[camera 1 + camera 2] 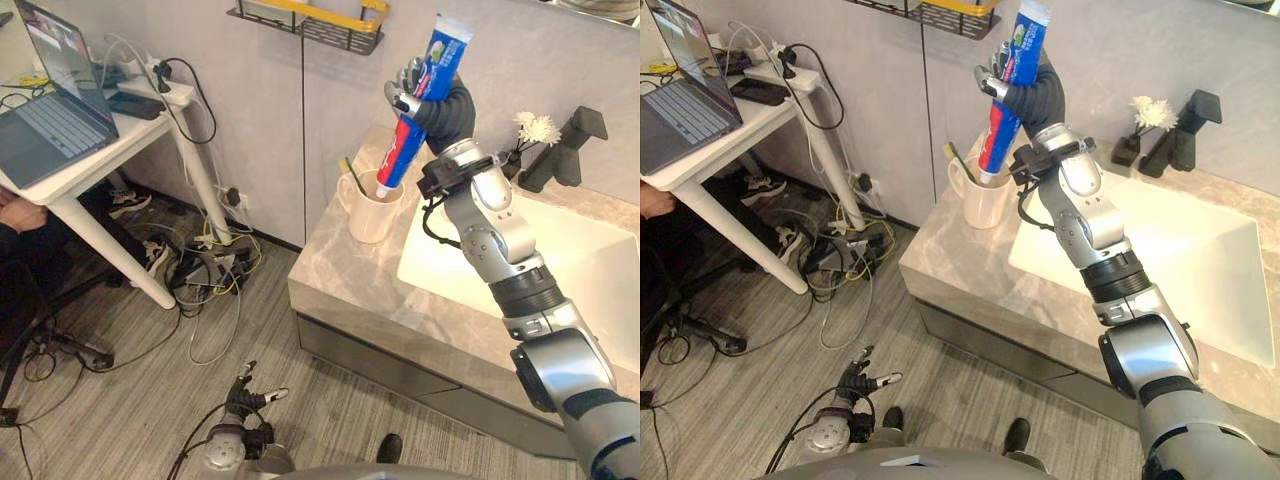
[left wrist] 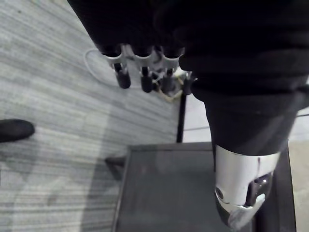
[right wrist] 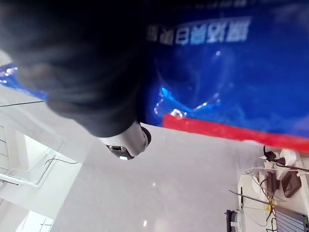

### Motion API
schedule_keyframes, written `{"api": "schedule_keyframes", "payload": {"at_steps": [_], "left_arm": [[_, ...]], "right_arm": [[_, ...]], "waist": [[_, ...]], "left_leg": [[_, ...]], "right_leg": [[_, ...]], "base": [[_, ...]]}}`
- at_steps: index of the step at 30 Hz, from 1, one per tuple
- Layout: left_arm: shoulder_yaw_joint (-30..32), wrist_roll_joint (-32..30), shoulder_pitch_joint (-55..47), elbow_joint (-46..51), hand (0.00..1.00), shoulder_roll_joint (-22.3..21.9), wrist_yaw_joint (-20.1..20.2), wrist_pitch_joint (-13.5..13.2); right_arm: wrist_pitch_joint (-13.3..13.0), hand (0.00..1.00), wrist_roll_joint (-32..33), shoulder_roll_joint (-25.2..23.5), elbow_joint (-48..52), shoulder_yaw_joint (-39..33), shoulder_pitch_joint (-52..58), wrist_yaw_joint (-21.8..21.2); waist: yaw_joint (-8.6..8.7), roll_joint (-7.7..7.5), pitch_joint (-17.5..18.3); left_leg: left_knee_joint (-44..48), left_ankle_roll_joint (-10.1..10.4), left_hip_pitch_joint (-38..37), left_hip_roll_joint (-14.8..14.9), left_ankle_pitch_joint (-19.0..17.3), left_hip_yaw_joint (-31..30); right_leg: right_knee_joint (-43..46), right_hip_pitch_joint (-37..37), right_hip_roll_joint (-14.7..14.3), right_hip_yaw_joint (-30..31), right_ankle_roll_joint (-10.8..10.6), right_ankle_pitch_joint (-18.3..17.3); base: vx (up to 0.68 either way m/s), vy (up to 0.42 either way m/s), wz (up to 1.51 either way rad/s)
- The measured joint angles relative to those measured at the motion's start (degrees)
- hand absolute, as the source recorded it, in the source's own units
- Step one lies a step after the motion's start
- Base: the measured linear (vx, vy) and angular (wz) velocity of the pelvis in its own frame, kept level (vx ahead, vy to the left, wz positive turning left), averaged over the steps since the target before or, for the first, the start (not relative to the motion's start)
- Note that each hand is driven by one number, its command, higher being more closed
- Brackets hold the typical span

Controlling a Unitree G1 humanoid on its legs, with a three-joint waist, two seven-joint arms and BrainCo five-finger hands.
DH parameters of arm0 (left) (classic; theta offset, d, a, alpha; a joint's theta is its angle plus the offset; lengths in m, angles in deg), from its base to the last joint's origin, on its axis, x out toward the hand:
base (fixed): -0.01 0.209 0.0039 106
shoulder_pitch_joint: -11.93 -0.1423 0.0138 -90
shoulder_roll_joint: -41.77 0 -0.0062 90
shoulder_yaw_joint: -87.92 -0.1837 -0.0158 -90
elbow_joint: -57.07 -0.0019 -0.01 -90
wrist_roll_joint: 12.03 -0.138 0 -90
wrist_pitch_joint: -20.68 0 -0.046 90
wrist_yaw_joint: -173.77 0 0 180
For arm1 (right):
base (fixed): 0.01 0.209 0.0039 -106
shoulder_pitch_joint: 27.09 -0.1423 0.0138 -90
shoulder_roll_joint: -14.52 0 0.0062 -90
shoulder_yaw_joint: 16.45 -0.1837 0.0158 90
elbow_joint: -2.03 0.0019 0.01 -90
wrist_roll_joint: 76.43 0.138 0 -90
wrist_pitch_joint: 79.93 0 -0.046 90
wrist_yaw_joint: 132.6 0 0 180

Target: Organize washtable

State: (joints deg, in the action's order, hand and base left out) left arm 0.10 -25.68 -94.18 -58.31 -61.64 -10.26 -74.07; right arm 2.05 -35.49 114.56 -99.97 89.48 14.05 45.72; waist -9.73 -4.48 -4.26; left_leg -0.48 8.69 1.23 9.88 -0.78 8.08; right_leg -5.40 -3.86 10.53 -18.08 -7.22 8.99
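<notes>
Toothpaste tube (image 1: 432, 62) gripped in my right hand (image 1: 408, 92), cap end down at the cream mug (image 1: 372, 215).

My fingers curl round the tube's upper half. Its long axis runs steeply from 1 o'clock at the crimped end to 7 o'clock at the white cap, so the mug lies at 7 o'clock from my hand, directly down the tube's line. The mug stands on the washtable (image 1: 345, 285) near the wall, at 9 o'clock from the sink basin (image 1: 590, 250), with a toothbrush (image 1: 351, 177) leaning inside it. The rim hides whether the cap touches the bottom or hangs just inside. My wrist view is too close to show the mug. My left hand (image 1: 246, 392) hangs at 6 o'clock near the floor, fingers loose and holding nothing, well apart from the mug.
</notes>
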Motion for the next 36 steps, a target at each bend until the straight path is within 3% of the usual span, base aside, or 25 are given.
{"api": "schedule_keyframes", "payload": {"at_steps": [6,36], "left_arm": [[0.0,0.0,0.2,-1.6,0.0,0.1,0.0,0.0],[-0.4,1.0,0.6,-1.8,0.0,0.1,-0.2,0.0]], "right_arm": [[0.0,1.0,-1.7,0.4,-3.5,-0.4,-4.5,0.8],[0.0,1.0,-6.1,-0.1,-6.5,-0.6,-3.3,2.8]], "waist": [[-0.14,0.0,-0.3],[-0.25,-0.07,-3.4]], "left_leg": [[0.0,0.0,0.1,0.0,0.0,0.0],[0.4,0.0,1.9,0.0,0.0,-0.5]], "right_leg": [[-0.1,-0.1,0.0,0.0,0.0,0.0],[0.1,-1.6,0.0,-0.1,0.0,0.1]], "base": [[0.0,0.0,0.0],[0.0,0.0,0.0]]}}
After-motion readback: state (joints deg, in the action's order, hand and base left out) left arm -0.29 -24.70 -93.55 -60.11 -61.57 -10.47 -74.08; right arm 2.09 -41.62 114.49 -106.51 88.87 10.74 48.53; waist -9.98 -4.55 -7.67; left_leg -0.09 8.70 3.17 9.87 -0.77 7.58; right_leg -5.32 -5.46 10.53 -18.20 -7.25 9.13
